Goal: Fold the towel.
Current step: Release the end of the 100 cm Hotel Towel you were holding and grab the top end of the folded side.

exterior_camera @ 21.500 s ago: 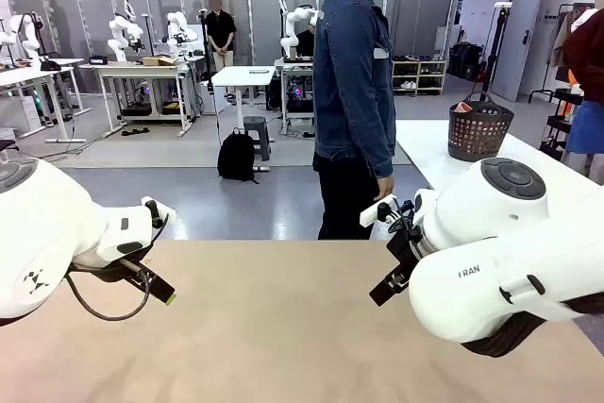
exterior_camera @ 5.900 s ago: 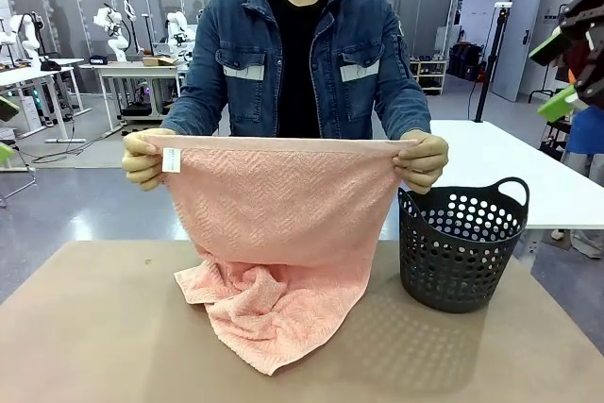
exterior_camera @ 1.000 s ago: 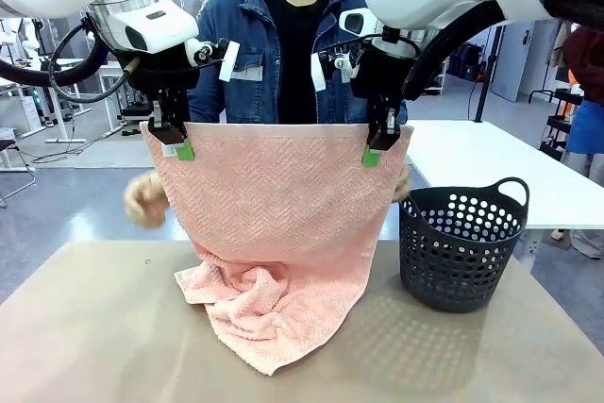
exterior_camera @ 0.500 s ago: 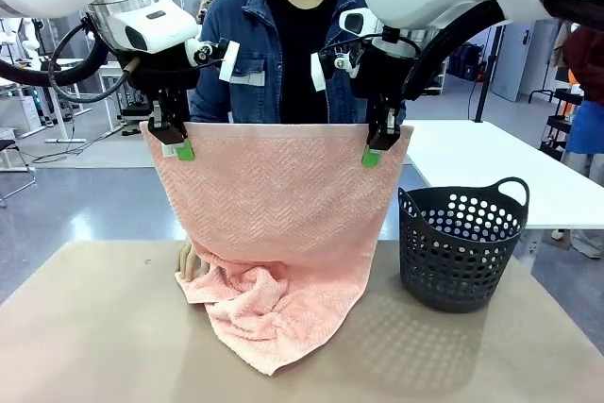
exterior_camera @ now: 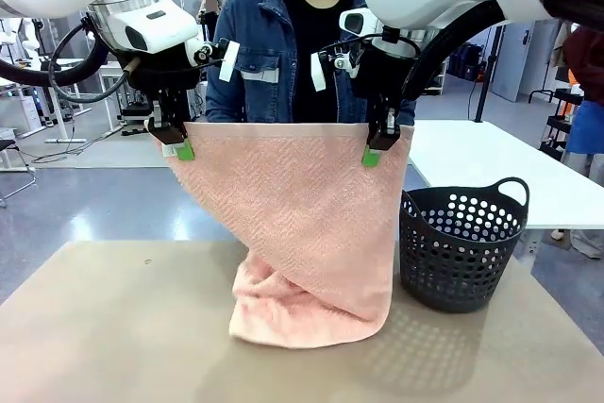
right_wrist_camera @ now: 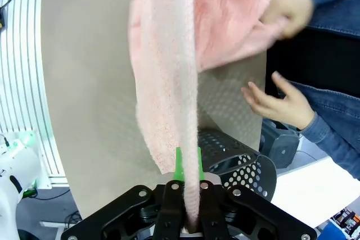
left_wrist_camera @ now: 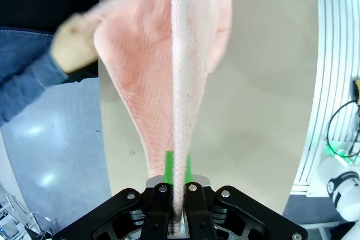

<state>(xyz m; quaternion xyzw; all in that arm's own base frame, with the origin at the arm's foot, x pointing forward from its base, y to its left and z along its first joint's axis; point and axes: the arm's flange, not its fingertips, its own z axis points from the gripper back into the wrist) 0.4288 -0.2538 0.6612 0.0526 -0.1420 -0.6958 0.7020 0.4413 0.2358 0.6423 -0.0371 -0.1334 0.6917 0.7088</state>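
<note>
Clamping towel [exterior_camera: 302, 224] top corners: left tool [exterior_camera: 185, 149], right tool [exterior_camera: 371, 155] | lower heap now drawn up, nearer basket [exterior_camera: 462, 252].

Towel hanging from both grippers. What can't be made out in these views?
1) Left wrist view: a hand on the low end of the towel is motion-blurred, so its hold is unclear.
2) Front view: the person's hands are hidden behind the hanging towel.
3) Right wrist view: the basket is partly hidden by the towel and the body of the right gripper.
4) Front view: the basket's inside bottom is hidden by its own wall.
</note>
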